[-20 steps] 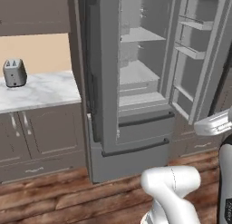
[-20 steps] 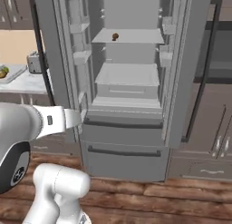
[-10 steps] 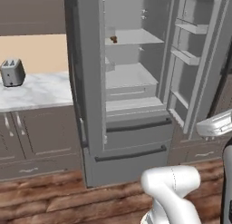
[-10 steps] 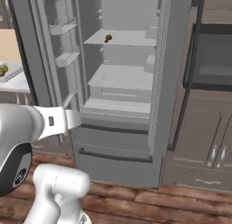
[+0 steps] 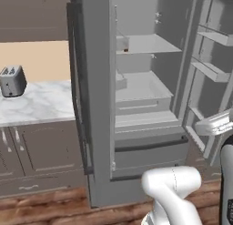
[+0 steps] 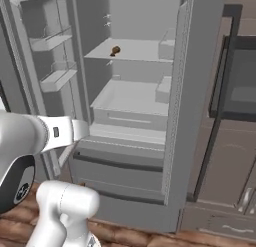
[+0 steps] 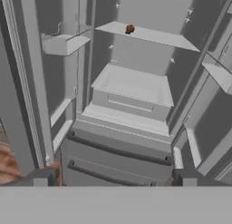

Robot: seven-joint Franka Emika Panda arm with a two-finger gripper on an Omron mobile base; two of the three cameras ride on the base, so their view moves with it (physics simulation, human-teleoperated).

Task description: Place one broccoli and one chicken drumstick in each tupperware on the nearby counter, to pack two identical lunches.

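Gripper [image 7: 113, 181] has its jaws wide apart and holds nothing, aimed at the open grey refrigerator [image 6: 135, 156], probably to fetch food. On the upper white shelf [image 7: 154, 36] lies one small brown chicken drumstick [image 7: 130, 28]; the lower white drawer [image 7: 133, 89] looks bare.

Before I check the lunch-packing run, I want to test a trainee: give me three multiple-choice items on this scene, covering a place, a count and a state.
1. Where is the small brown chicken drumstick?
A. upper shelf of the grey fridge
B. white marble counter
C. floor

2. How many drumsticks lie on that shelf?
A. none
B. one
C. three

3. The fridge doors are:
A. both shut
B. one open
C. both open

Key: 1 A, it lies on the top shelf. 2 B, a single brown lump shows there. 3 C, both doors are swung wide and the shelves are exposed.
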